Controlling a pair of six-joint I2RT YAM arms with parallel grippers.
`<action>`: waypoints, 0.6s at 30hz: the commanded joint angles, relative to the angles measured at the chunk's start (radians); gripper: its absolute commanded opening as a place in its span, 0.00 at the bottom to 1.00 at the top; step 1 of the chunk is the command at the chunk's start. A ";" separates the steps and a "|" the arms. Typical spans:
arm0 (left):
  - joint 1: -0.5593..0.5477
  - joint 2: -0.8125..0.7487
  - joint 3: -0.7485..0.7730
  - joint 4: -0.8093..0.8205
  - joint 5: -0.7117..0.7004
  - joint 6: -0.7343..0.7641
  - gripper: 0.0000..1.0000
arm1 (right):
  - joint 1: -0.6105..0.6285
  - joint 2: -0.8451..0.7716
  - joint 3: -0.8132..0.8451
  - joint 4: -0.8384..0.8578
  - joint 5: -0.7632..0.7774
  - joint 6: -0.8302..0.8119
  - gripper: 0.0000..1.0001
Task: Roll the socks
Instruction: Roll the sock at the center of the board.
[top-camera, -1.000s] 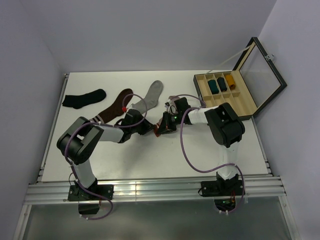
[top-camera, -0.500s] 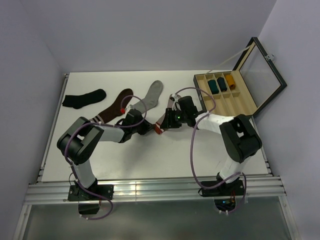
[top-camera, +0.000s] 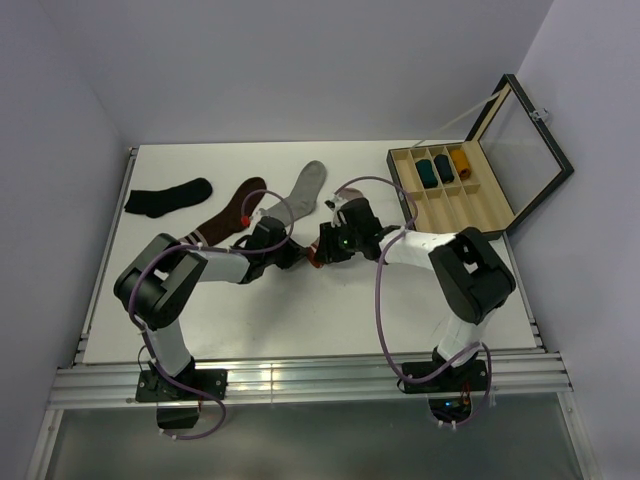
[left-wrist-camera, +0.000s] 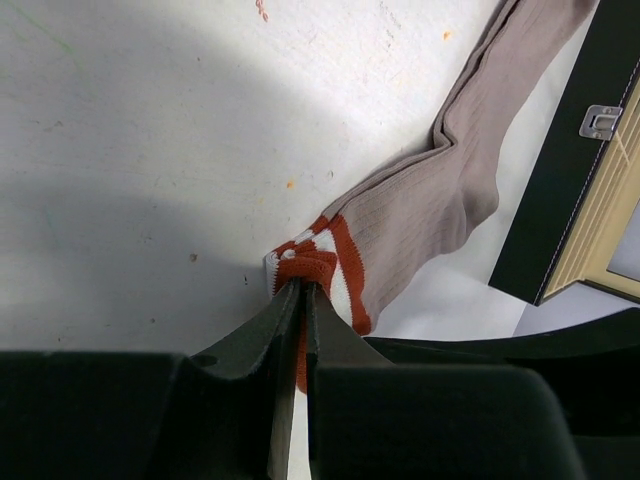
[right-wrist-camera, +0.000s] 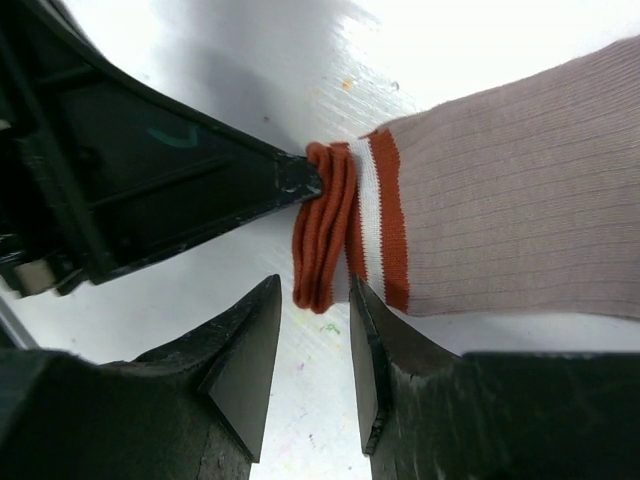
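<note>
Left tool (left-wrist-camera: 300, 290) is clamped tight on the bunched red cuff of the pink sock (left-wrist-camera: 420, 200), fingertips pinched together with the fabric between them. From the overhead camera I see that tool (top-camera: 295, 258) at mid-desk, low against the surface, its arm reaching in from the near left.

Right tool (right-wrist-camera: 313, 290) faces it from the right, jaws apart with a clear gap. The folded cuff end of the pink sock (right-wrist-camera: 480, 200) lines up with that gap, and I can't tell if either finger touches the fabric. Nothing is gripped there. The left tool's dark fingertip shows in the right wrist view, pressed onto the red folds. Overhead, the right tool (top-camera: 325, 245) sits just beside the left one, almost tip to tip.

Pink sock: cuff doubled over into a few red layers, white stripe next, pale ribbed leg lying flat on the desk (top-camera: 300, 310) and running away toward the far right. From above only a bit of red (top-camera: 314, 262) shows between the tools; the rest is under the right arm.

Grey sock (top-camera: 300, 195) lies flat just beyond the tools, toe pointing far. Left of it a brown sock (top-camera: 232, 212), then a black sock (top-camera: 168, 197) at far left. Open wooden box (top-camera: 470, 205) at far right, lid up, three rolled bundles in its far compartments.
</note>
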 joint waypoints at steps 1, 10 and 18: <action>0.003 0.002 0.009 -0.117 -0.075 0.035 0.12 | 0.014 0.030 0.037 0.000 0.031 -0.026 0.40; -0.002 0.007 0.035 -0.138 -0.084 0.053 0.13 | 0.012 0.063 0.054 -0.035 0.082 -0.006 0.21; -0.007 0.014 0.066 -0.167 -0.095 0.076 0.13 | 0.010 0.041 0.055 -0.057 0.100 -0.006 0.18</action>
